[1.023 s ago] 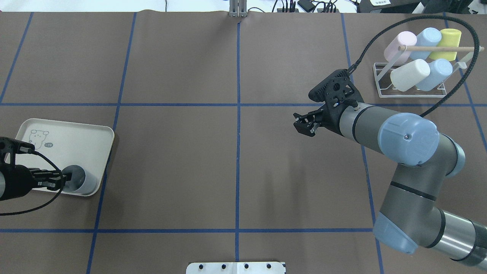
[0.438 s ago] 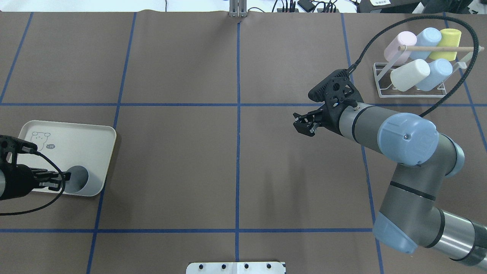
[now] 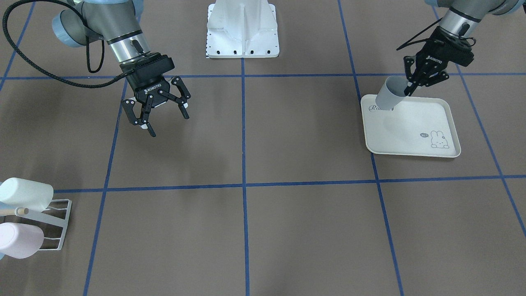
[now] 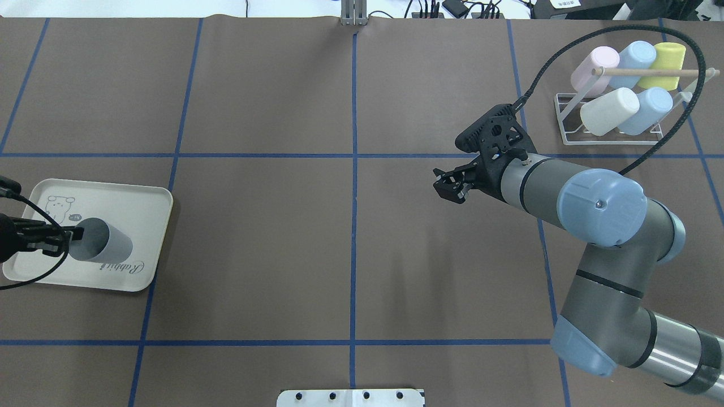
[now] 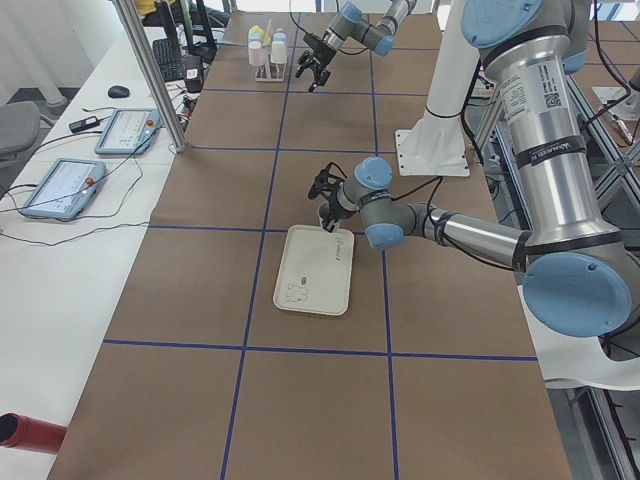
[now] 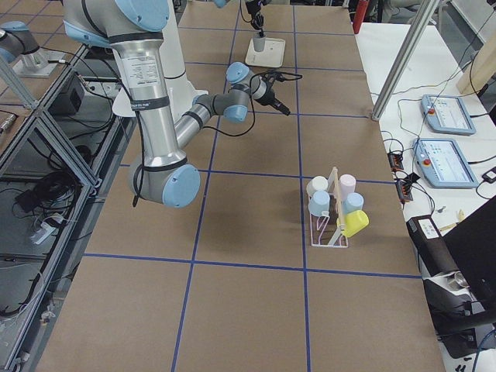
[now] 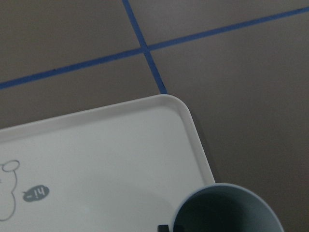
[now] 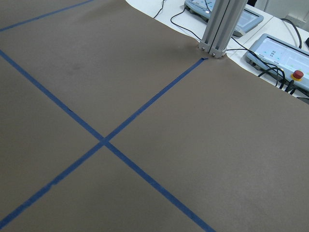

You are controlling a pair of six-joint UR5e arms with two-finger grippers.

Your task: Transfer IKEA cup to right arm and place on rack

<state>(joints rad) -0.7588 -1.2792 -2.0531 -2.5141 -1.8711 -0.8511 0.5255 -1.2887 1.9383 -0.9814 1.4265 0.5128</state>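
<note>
At the table's left edge the left gripper (image 4: 63, 240) pinches the tilted grey cup (image 4: 106, 249) above the tray (image 4: 141, 206), while the right gripper (image 3: 168, 123) hangs spread open, well apart from the cup-filled rack (image 4: 611, 141) in the far right corner.

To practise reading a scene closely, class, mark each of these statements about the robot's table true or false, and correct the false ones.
1. The left gripper is shut on the rim of the grey cup. True.
2. The right gripper is holding a cup. False: it is open and empty, above the bare table.
3. The rack holds five cups. True.
4. The grey cup stands upright in the middle of the tray. False: it is tilted, held at the rim, over one end of the tray.
</note>
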